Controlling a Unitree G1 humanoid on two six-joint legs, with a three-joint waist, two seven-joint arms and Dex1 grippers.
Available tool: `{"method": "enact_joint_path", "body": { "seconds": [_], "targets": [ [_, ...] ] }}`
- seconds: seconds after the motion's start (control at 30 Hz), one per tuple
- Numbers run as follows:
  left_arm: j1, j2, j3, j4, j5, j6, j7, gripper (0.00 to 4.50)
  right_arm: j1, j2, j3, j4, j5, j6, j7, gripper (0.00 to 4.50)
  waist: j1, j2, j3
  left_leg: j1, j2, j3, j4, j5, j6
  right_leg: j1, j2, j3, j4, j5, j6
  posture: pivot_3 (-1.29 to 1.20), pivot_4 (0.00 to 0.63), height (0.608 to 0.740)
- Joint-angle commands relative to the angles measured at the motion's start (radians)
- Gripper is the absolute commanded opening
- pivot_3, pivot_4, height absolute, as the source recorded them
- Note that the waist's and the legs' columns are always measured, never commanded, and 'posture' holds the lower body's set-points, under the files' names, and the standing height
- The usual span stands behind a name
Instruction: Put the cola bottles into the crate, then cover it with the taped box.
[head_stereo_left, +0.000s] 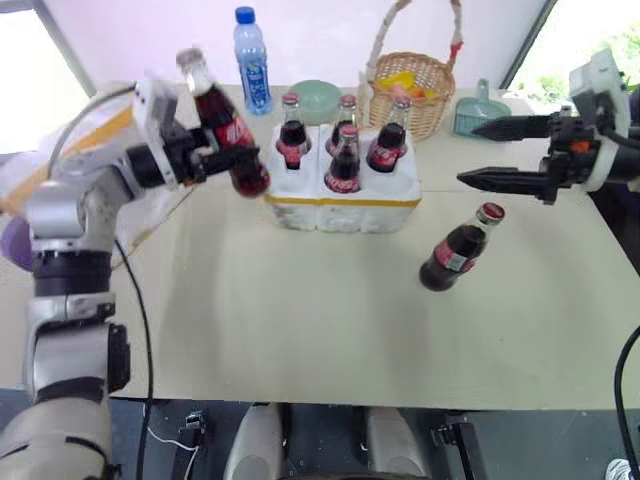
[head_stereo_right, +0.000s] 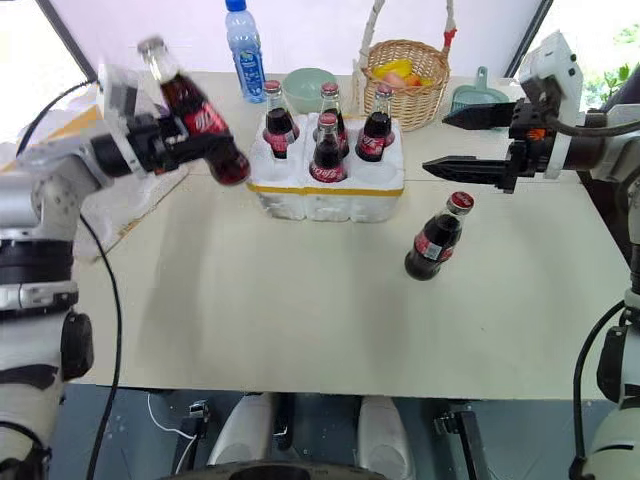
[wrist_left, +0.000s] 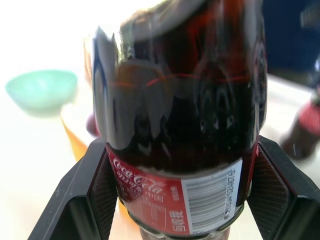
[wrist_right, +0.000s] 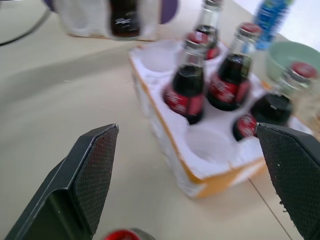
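Left gripper (head_stereo_left: 205, 160) is clamped on a cola bottle (head_stereo_left: 222, 125) around its label, upper left of the frame, carried tilted with the cap leaning away from the crate (head_stereo_left: 345, 195). Crate sits centre-top with four bottles seated and two holes free on its near side, as the right wrist view shows.

Right gripper (head_stereo_right: 470, 145) is at the right edge, fingers wide apart, holding nothing. The last bottle (head_stereo_right: 437, 238) stands upright on the table (head_stereo_left: 300, 320) below it.

Risks:
- the tilted bottle catches a hole rim or knocks a seated neighbour on the way in
- smooth glass slips in the pads if it swings
- the right gripper clips the loose bottle and topples it

Taped box: can't place it with confidence.
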Motion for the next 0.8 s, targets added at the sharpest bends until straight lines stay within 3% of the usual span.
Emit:
{"method": "enact_joint_path", "body": {
  "seconds": [0.03,0.27,0.4,0.8],
  "targets": [
    [-0.089,-0.066,-0.035,0.04,0.033,-0.095,0.016,2.83,0.0,-0.022,-0.043,-0.079,0.048,0.018,0.016,4.5,0.0,0.0,0.0,0.0,0.0,0.0,0.0,0.0,0.0,0.0,0.0,0.0,0.0,0.0,0.0,0.0,0.15,0.74],
    [-0.153,-0.167,-0.116,0.227,0.159,-0.244,0.059,2.83,0.009,-0.017,-0.043,-0.11,0.056,0.029,-0.005,4.5,-0.016,0.0,0.0,0.0,0.0,0.0,-0.001,0.0,0.0,-0.001,0.001,0.0,0.0,0.0,0.0,0.0,0.15,0.74],
    [-0.15,-0.168,-0.147,0.273,0.219,-0.326,0.054,2.83,0.014,-0.021,-0.049,-0.104,0.052,0.029,-0.017,4.5,-0.022,0.0,0.0,0.0,0.0,0.0,-0.001,0.0,0.0,-0.001,0.001,0.0,0.001,0.0,0.0,0.0,0.15,0.74],
    [-0.125,-0.123,-0.148,0.256,0.234,-0.322,0.018,2.83,0.03,-0.01,-0.043,-0.092,0.043,0.008,-0.032,4.5,-0.025,0.0,0.0,0.0,0.0,0.0,-0.001,0.0,0.0,-0.001,0.001,0.0,0.001,0.0,0.0,0.0,0.15,0.74]
  ]
}}
